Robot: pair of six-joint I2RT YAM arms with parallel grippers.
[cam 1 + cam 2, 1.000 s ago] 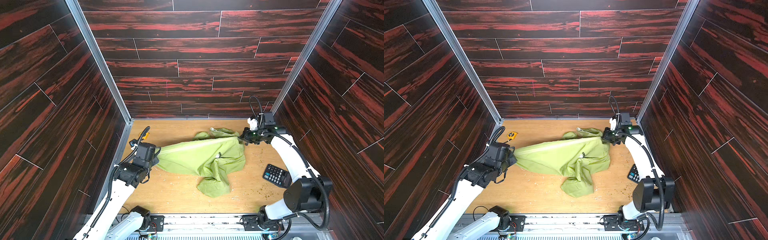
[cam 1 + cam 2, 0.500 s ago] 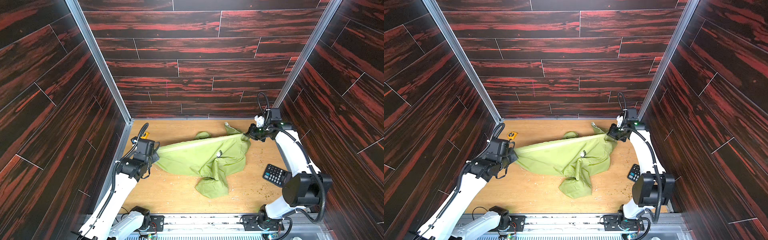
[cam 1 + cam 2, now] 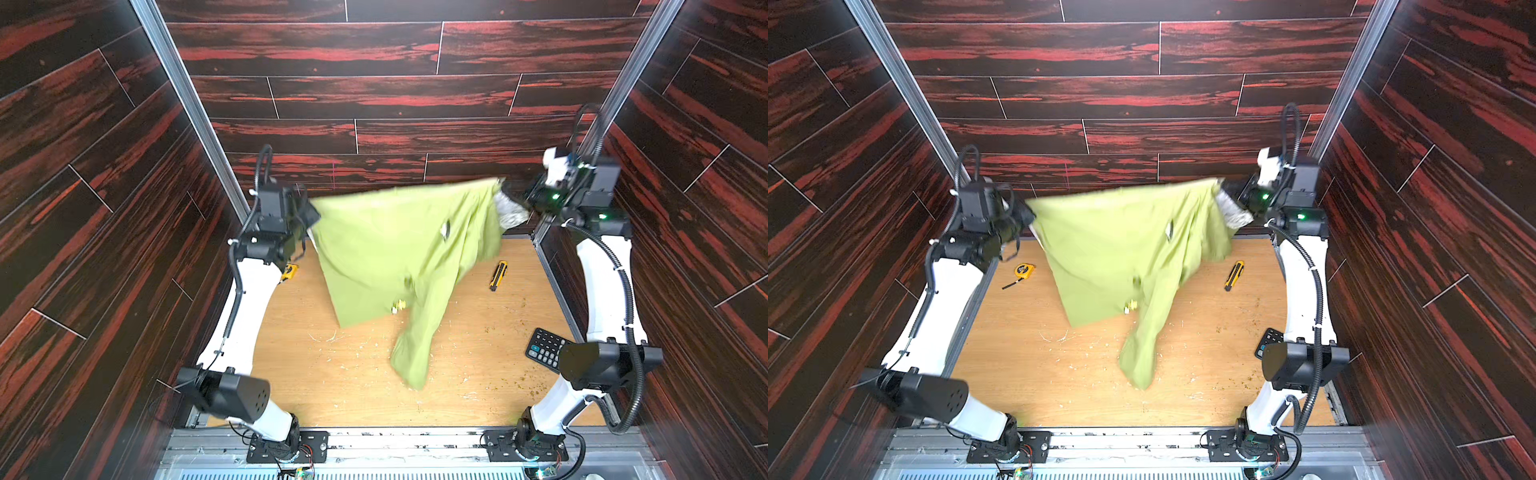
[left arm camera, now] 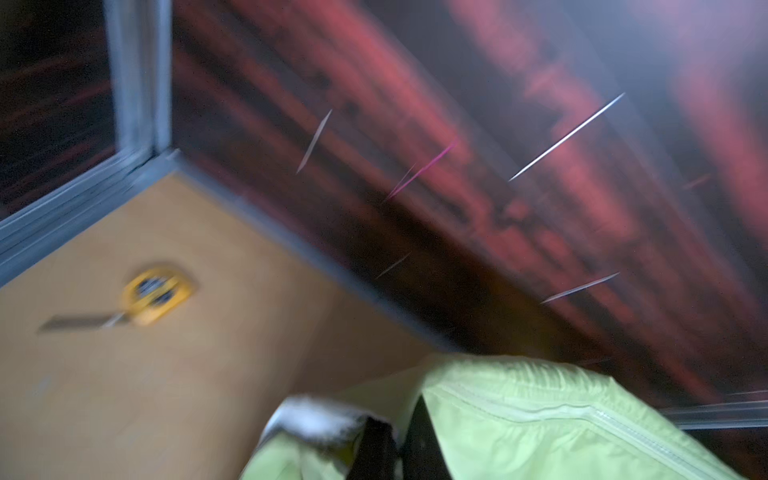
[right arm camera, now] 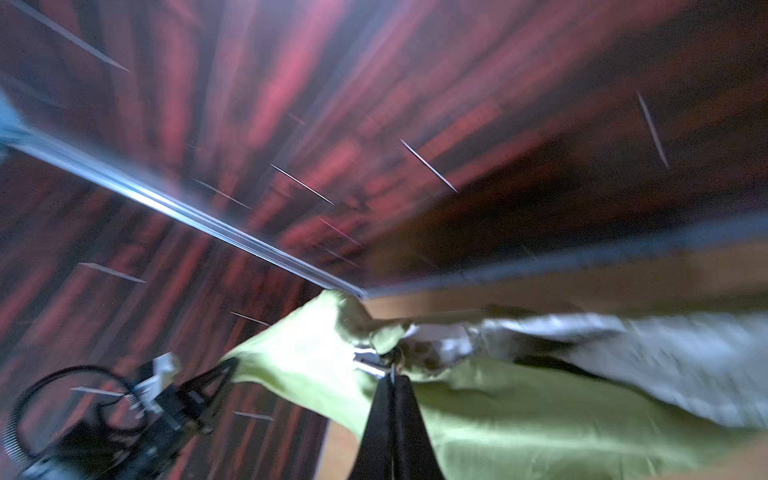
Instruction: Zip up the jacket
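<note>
Both arms have swung upward since a second ago, and the thin lime-green windbreaker jacket [image 3: 386, 249], which then lay on the light wooden tabletop [image 3: 332, 386], now hangs in the air between them, blurred by motion.

Nearest the camera in both top views, a black push-button calculator [image 3: 544, 347] lies on the tabletop at the right, partly behind the right arm's elbow. Near the middle, one long green sleeve [image 3: 415, 345] dangles lowest; whether its tip touches the wood cannot be told.

Farther back, a yellow and black utility knife [image 3: 498, 275] lies on the right, uncovered now that the cloth is lifted. A round yellow tape measure [image 3: 1024, 271] lies on the left, a short length of tape pulled out, near the left arm.

Farther still, the jacket's top edge stretches almost level in front of the dark, red-streaked wooden back wall [image 3: 374, 137]. The left end effector [image 3: 309, 216] is clamped on the left corner; the left wrist view shows its black fingers [image 4: 374, 449] pinching green cloth beside a zipper seam. The right end effector [image 3: 525, 203] is clamped on the right end, where whitish lining [image 3: 509, 212] turns outward; the right wrist view shows its fingers [image 5: 378, 428] pressed together on the green edge.
</note>
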